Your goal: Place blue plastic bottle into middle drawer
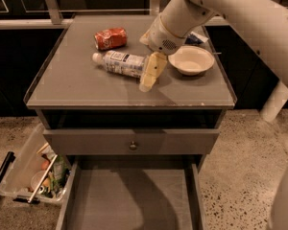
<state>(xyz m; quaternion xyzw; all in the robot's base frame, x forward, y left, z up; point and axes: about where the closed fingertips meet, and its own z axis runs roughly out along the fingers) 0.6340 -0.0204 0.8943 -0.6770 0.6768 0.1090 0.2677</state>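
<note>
Currently: small clear plastic bottle [121, 63], white cap, pale-blue printed label, lies on its side on the grey cabinet top [77, 86], cap end pointing left. Cream-coloured gripper [150, 73] hangs at the bottle's base end, angled downward; it is open and holds nothing. Red soda can [110, 38] just behind the bottle, white bowl [191, 60] to the right. Wide grey middle drawer [134, 200] stands pulled out below, well apart from the bottle
</note>
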